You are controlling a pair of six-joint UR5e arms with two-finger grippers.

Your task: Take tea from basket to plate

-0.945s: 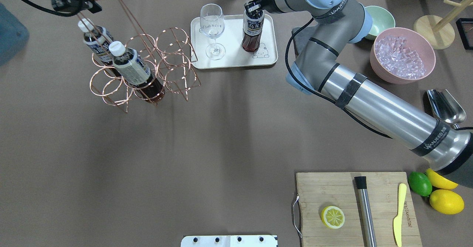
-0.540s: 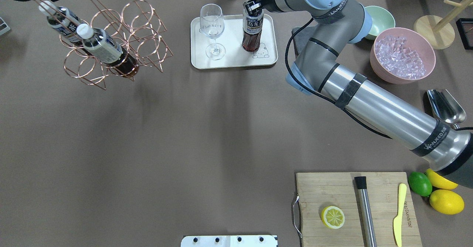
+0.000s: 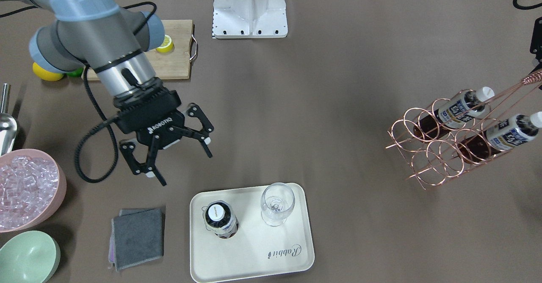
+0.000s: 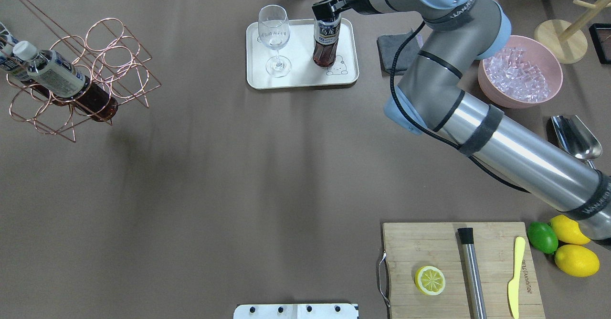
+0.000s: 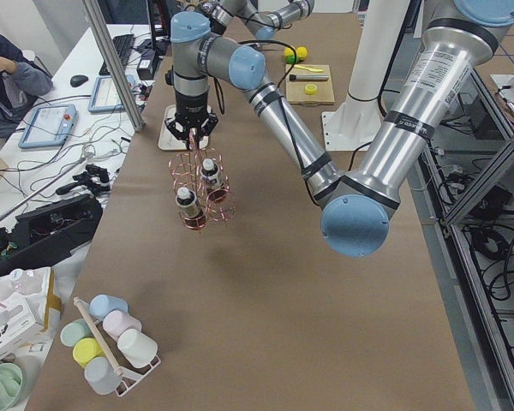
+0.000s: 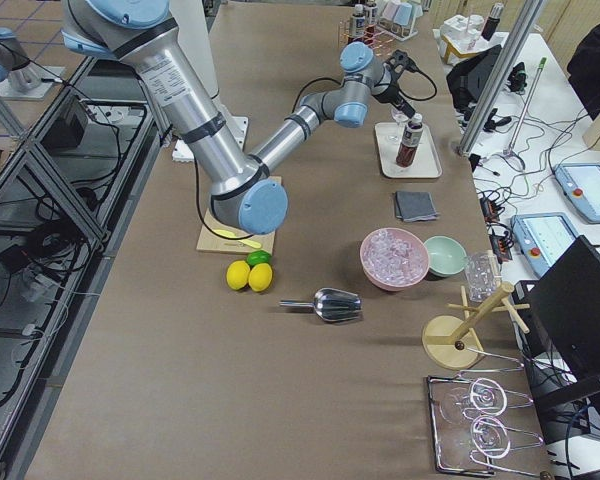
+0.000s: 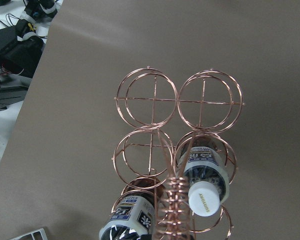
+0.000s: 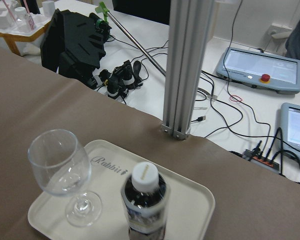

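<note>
One tea bottle stands upright on the cream plate, beside a wine glass. My right gripper hangs open above the table on the robot's side of the plate, clear of that bottle. The copper wire basket hangs tilted in the air at the far left. Two tea bottles lean in its rings. Its coiled handle runs up to my left gripper, which is shut on it. The left wrist view looks down the handle at both bottles.
A pink bowl of ice, a green bowl and a grey cloth lie right of the plate. A metal scoop is further along. The cutting board holds a lemon half, a muddler and a knife, with lemons and a lime beside it.
The right gripper has let go of the bottle on the plate, opened and drawn back from it. The left arm has carried the basket further left.
</note>
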